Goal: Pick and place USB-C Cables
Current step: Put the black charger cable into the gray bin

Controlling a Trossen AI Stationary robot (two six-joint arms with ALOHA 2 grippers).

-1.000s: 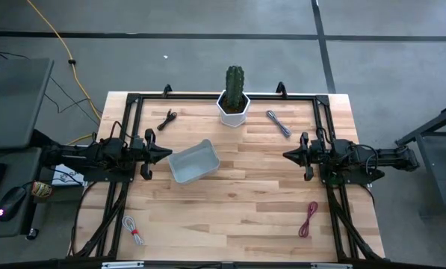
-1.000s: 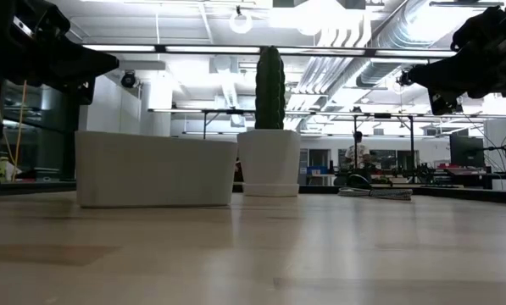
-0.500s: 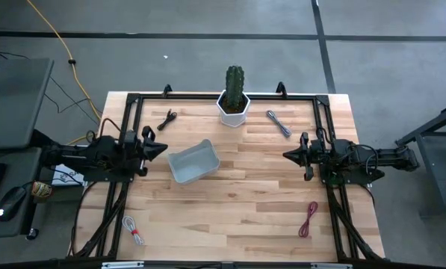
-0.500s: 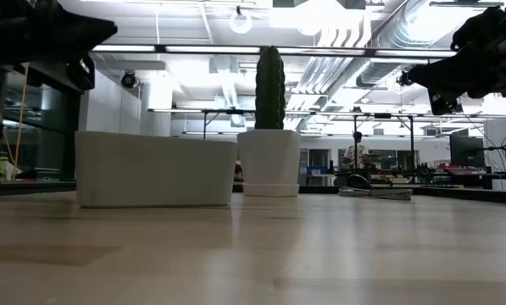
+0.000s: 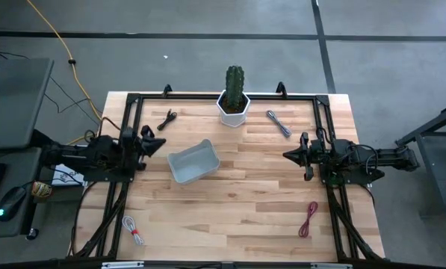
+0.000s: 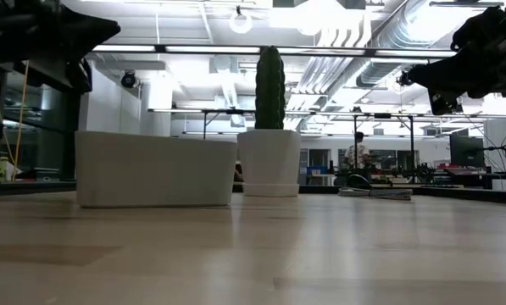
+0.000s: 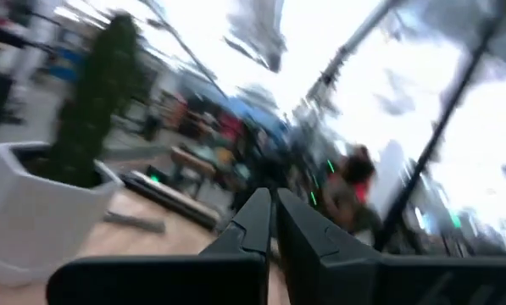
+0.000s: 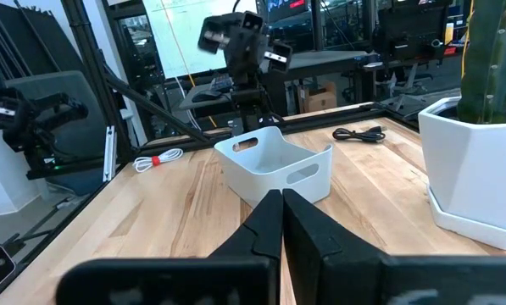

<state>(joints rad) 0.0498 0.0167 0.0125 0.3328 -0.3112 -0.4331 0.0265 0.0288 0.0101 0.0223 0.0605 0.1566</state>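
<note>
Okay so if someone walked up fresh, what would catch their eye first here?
Probably the tall green cactus in its white pot at the table's far edge, with the pale bin just in front of it. Then the left gripper and right gripper, facing each other across the table.

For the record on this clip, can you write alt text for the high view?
Four USB-C cables lie untouched on a wooden table: black cable and grey cable at the far side, white-and-red cable and dark red cable near. A grey bin and potted cactus sit between the left tool and right tool, both shut.
</note>
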